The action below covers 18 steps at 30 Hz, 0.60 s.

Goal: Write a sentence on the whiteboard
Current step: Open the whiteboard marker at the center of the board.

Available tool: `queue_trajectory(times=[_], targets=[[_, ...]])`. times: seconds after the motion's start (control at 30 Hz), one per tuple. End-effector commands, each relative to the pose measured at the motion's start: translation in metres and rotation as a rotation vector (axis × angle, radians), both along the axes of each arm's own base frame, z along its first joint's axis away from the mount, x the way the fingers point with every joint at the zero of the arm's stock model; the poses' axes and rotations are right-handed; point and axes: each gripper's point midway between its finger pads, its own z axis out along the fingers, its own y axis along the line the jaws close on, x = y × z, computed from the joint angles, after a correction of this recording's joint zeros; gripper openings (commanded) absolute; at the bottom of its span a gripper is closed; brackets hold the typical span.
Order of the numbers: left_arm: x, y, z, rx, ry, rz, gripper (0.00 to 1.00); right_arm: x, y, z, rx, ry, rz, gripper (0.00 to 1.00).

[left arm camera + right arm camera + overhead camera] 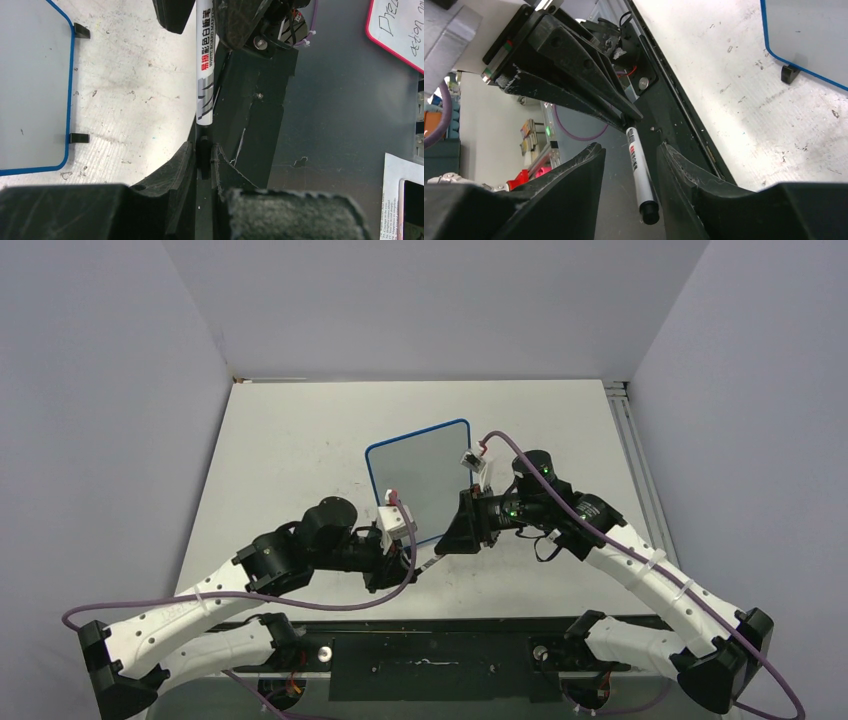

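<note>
Cropped in both wrist views: blue-framed white rectangular whiteboard (30, 85). Hidden inside left gripper (203, 150): end of white cylindrical marker pen (205, 75).

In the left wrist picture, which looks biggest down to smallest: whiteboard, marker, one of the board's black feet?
1. whiteboard, even cropped
2. marker, enlarged by nearness to the camera
3. black foot, smallest

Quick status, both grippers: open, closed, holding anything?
Left gripper: closed on the tail end of the white-barrelled whiteboard marker.
Right gripper: open, jaws straddling the marker with gaps either side, not gripping.
</note>
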Motion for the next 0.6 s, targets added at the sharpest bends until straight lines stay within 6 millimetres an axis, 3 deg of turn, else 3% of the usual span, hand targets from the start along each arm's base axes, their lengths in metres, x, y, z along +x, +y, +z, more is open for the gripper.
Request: queue_trajectory(times=[0.0, 0.57], targets=[[-0.004, 0.000, 0.003, 0.007, -0.020, -0.038, 0.00, -0.007, 0.004, 0.003, 0.032, -0.007, 0.051, 0.42], [-0.008, -0.002, 0.003, 0.006, -0.008, -0.068, 0.00, -0.020, 0.009, -0.015, -0.003, 0.028, 0.115, 0.33]])
